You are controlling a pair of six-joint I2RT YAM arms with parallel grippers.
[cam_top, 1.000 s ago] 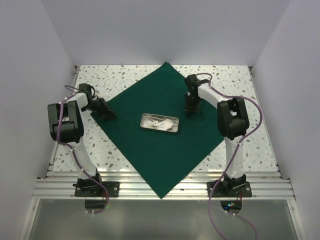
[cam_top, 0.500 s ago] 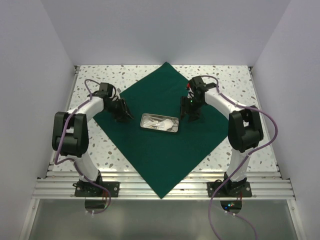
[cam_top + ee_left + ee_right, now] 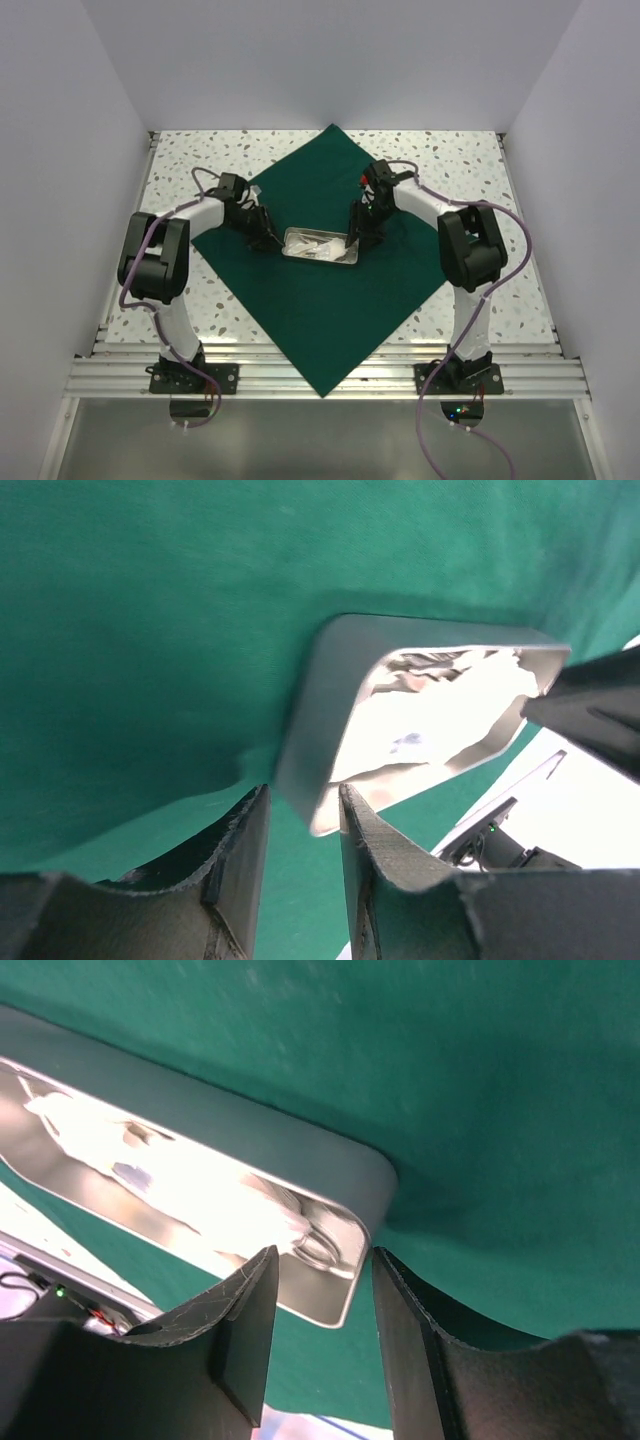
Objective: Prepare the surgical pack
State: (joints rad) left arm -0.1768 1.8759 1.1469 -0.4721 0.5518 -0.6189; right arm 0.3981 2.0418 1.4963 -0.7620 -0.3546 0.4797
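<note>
The surgical pack lies open. Its dark green drape [image 3: 320,310] is spread flat as a diamond, with a small steel tray [image 3: 320,245] at its centre holding white gauze [image 3: 180,1175] and ring-handled instruments [image 3: 318,1245]. My left gripper [image 3: 268,240] is at the tray's left end. In the left wrist view the left gripper [image 3: 303,795] is open and a corner of the tray [image 3: 330,700] sits between its fingers. My right gripper [image 3: 355,235] is at the right end. In the right wrist view the right gripper [image 3: 324,1255] is also open and straddles the wall of the tray [image 3: 250,1125].
The drape rests on a speckled white table [image 3: 190,160] enclosed by white walls. Its near corner [image 3: 325,385] hangs over the aluminium rail [image 3: 520,375] where the arm bases are bolted. Purple cables loop beside both arms.
My left gripper has moved inward across the drape, from its left edge to the left end of the tray; the right, already near the tray, has moved only a little inward to the right end. The tray and drape have not moved.
</note>
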